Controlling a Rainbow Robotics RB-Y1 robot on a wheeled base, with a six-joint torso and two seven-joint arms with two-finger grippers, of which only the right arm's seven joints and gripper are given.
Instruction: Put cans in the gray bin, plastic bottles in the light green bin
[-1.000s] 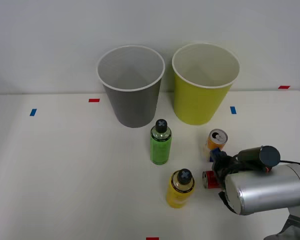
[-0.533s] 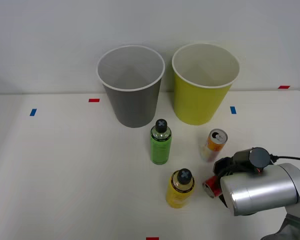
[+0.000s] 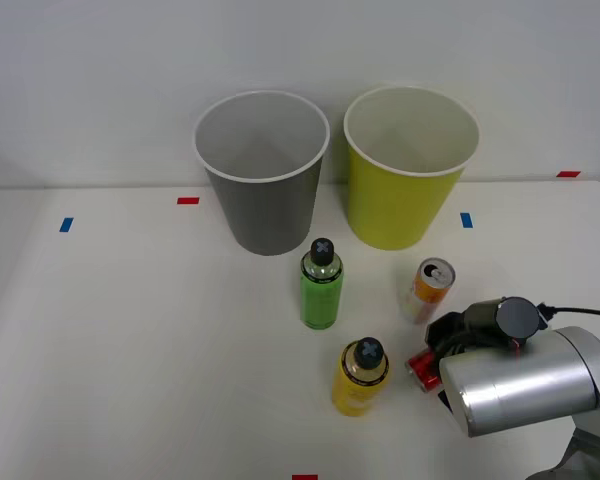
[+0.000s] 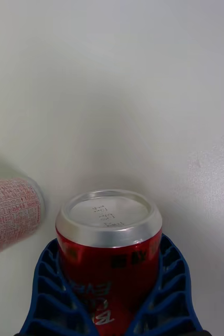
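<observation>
**A:** What has changed on the tabletop (image 3: 130,330)?

**B:** The big things have not moved. The gray bin (image 3: 263,180) and the light green bin (image 3: 408,175) stand side by side at the far edge, both looking empty. The right arm (image 3: 525,380) has barely moved, and the red can (image 3: 423,368) is still at its gripper, tipped over rather than standing.

**A:** So the right gripper (image 4: 109,294) has it?

**B:** Yes, the wrist view shows the blue ribbed fingers (image 4: 49,283) clasped round the red can's body, its silver top facing the camera.

**A:** And the rest?

**B:** The green bottle (image 3: 321,285) and yellow bottle (image 3: 361,377) sit mid-table, untouched. The orange-and-white can (image 3: 428,290) stands free just beyond the gripper, now clear of it.

**A:** Meaning?

**B:** The first can looks secured; I'd judge that carrying it to the gray bin comes next, with nothing sorted yet
</observation>
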